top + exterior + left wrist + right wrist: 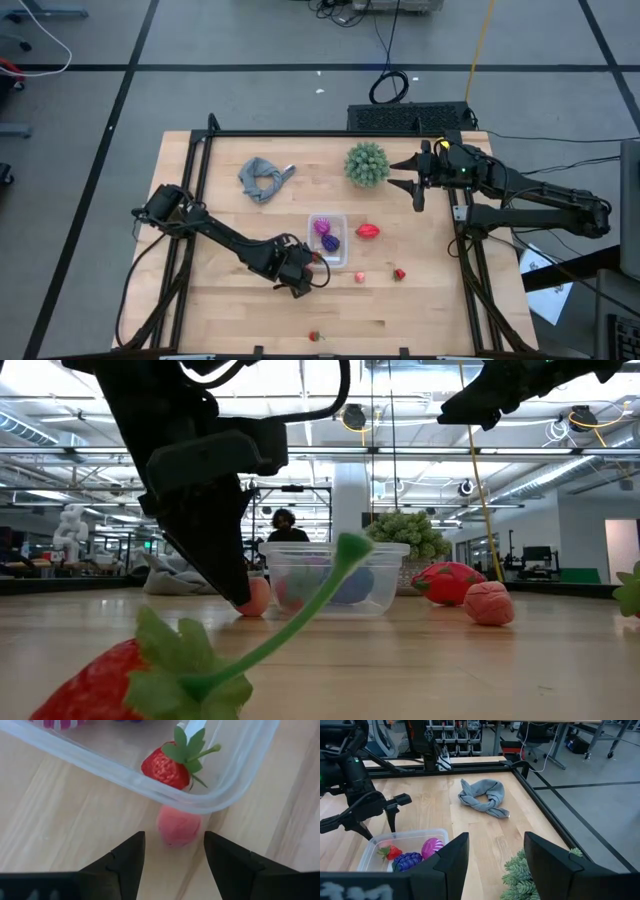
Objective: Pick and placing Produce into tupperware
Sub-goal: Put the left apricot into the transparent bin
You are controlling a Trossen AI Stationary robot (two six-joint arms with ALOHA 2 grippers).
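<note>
Fingers [125, 865] of our left gripper [172, 862] are standing apart, holding nothing; a pink fruit [178, 825] is lying just ahead between them, touching the tupperware [235, 785] wall.

My two arms matte black, slim jointed links, bulkier housings at joints. Black cables looped along left base. Left claw [318, 272]: two dark tapered fingers [125, 865], angular faceted inner edges, flat black bar behind. Right claw [418, 178]: same dark wedge fingers [451, 857]; small green light on right wrist housing. White lettering on right wrist bar.
</note>
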